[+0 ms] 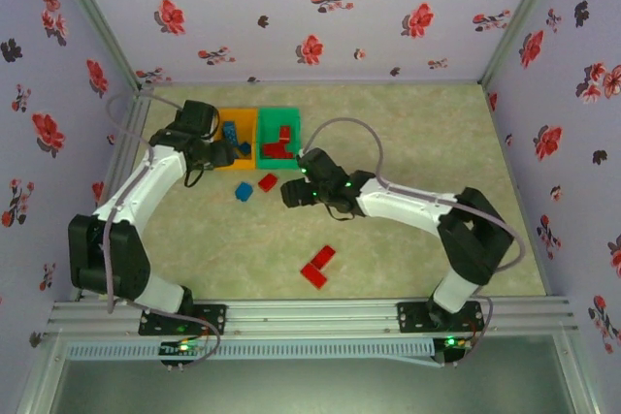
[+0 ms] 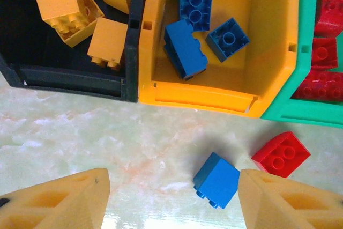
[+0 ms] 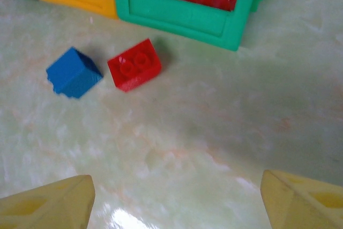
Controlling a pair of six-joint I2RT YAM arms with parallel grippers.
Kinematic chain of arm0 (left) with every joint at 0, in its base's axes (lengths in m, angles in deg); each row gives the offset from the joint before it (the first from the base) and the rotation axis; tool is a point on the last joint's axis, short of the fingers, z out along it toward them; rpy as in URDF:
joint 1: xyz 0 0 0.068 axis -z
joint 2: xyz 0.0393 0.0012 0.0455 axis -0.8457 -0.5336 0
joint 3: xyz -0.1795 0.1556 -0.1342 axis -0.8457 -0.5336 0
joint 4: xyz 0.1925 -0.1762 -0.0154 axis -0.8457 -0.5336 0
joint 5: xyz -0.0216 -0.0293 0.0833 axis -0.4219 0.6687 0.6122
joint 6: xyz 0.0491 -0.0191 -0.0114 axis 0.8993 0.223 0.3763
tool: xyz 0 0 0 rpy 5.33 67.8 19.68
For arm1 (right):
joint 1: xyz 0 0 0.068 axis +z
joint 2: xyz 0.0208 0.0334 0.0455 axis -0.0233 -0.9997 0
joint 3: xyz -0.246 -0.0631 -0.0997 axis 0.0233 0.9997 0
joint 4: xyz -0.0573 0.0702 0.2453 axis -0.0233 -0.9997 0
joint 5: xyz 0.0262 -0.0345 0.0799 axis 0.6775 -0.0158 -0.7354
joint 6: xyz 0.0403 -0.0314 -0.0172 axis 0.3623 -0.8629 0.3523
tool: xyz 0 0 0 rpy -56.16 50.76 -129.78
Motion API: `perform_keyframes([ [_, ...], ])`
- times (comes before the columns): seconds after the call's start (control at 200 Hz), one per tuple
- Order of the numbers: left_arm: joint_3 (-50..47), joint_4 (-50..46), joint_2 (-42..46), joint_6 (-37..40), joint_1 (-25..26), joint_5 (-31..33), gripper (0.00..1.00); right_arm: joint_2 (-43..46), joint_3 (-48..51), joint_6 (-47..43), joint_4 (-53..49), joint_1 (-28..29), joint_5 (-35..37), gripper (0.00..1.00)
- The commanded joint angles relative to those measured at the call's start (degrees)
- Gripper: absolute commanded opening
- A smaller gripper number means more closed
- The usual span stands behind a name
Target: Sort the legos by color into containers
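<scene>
Three containers stand in a row at the back left: a black bin (image 2: 69, 76) with yellow-orange legos, an orange-yellow bin (image 2: 198, 100) with blue legos, and a green bin (image 2: 300, 111) with red ones. A loose blue lego (image 2: 217, 179) and a red lego (image 2: 281, 154) lie on the table just in front of the bins. My left gripper (image 2: 174, 202) hangs open above the table, with the blue lego just inside its right finger. My right gripper (image 3: 174, 202) is open over bare table, the blue lego (image 3: 73, 72) and red lego (image 3: 134, 64) ahead of it to the left.
Two more red legos (image 1: 318, 267) lie together nearer the front of the table, between the arms. The left arm (image 1: 146, 181) reaches over the black bin's side. Flowered walls close the table at the back and both sides.
</scene>
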Motion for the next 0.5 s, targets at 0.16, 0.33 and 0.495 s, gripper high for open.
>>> perform_keyframes([
  [0.16,-1.44,-0.74,3.02,-1.04,0.09,2.13,0.66,-9.23,-4.73,21.52,10.95,2.13,10.88,0.81],
  [0.33,-2.67,-0.79,4.14,-0.92,0.1,2.19,0.66,-15.54,-14.25,22.32,6.71,4.44,13.71,0.81],
  [0.495,-2.28,-2.0,5.11,0.05,0.11,2.81,0.66,-20.01,-20.6,23.42,2.94,6.03,18.52,0.81],
])
